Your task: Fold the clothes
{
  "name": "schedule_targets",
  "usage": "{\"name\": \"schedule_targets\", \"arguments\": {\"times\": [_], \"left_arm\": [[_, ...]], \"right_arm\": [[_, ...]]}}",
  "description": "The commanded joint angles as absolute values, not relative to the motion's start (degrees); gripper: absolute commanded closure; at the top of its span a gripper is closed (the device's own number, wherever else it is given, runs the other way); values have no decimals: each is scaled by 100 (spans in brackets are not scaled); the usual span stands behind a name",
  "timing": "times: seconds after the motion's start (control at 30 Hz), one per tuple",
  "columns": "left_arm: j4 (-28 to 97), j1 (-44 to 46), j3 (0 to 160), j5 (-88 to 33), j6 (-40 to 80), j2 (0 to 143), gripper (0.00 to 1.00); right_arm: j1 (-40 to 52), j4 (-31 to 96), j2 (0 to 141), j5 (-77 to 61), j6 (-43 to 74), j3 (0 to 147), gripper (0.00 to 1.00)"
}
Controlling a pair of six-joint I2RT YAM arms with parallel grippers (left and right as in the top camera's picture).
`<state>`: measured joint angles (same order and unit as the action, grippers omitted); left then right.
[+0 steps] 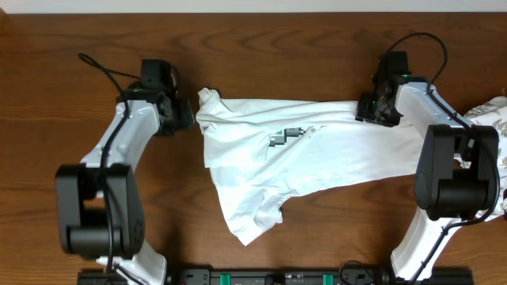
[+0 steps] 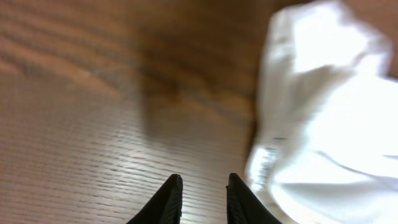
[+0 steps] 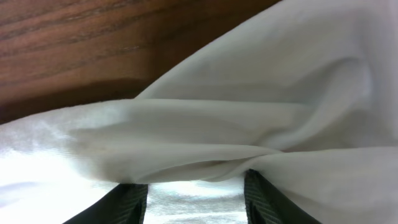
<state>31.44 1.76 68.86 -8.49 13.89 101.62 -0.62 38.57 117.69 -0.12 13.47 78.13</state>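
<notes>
Across the table [image 1: 47,119], the white shirt [image 1: 341,158] is being shown crumpled, its far side folded over; the left gripper [image 2: 204,180] is being held parted beside it, the right gripper [image 3: 194,186] spread astride its edge.

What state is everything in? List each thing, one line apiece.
white T-shirt: lying rumpled on the table, partly folded
left gripper: open, empty, beside the shirt
right gripper: open, astride shirt fabric
patterned cloth: bunched, partly out of view
</notes>
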Motion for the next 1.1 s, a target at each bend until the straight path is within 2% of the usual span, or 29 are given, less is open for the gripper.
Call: {"name": "schedule_targets", "arguments": {"times": [0.0,0.17,0.4,0.5,0.77,1.07], "left_arm": [[3044,261,6967,-1468,1468,9633,72],[3094,685,6943,-1782,1315,9566,70],[3020,1544,6845,-1798,1011,10003,70],[2987,1728,6845,-1494,1015,10357,70],[2773,1627,6845,-1100,1009,11069,70],[1347,1028,6860,-768,622,11308,64]], "right_arm": [[-185,3948,12193,25,906,7548,48],[-185,3837,11681,-679,397,7599,43],[-185,3887,10680,-757,489,7599,34],[-185,3994,10405,-766,578,7599,33],[-185,4394,10132,-1037,569,7599,32],[-180,4504,10134,-1247,548,7599,32]]}}
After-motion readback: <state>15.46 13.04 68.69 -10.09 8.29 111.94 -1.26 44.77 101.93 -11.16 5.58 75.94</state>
